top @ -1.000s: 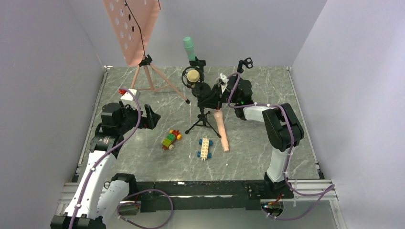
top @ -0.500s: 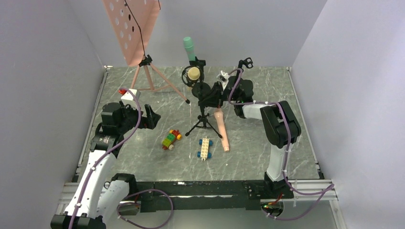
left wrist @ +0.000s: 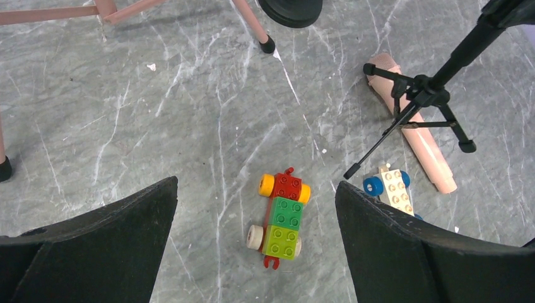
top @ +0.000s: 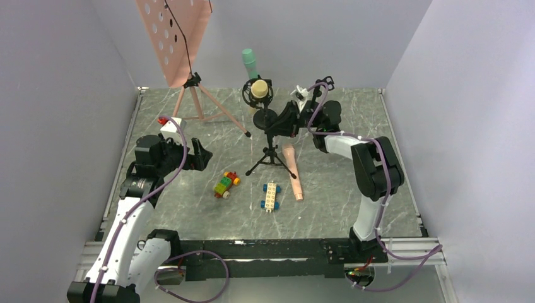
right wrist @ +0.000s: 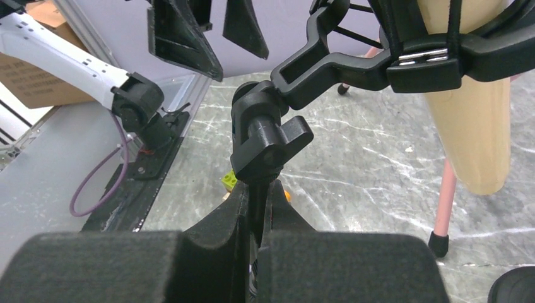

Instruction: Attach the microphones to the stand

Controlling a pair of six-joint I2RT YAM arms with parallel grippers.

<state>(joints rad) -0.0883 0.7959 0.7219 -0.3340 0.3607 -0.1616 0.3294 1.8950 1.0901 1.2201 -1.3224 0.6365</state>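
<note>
right pincer (right wrist: 255,208): clamped shut on the thin pole of the stand (top: 270,151), right under the swivel joint (right wrist: 268,142)

what just changed: a second ago this arm sat lower. It has since lifted, and the shock mount (right wrist: 404,57) on top has swung up and back with it.

tan-yellow mic (top: 257,88): sitting in that mount, head up, body hanging down through the ring

mint green mic (top: 249,61): just behind it near the far edge, standing up in its own clip

salmon pink mic (top: 294,177): flat on the table, mid-table, just right of the tripod feet, nobody touching it

left pincer (left wrist: 255,183): wide open, holding nothing, hovering near the left edge above a toy-brick car (left wrist: 282,218)

what it means: looks like two mics are done and the right arm is only adjusting the stand. Pink one is what's left, I'd guess.
</note>
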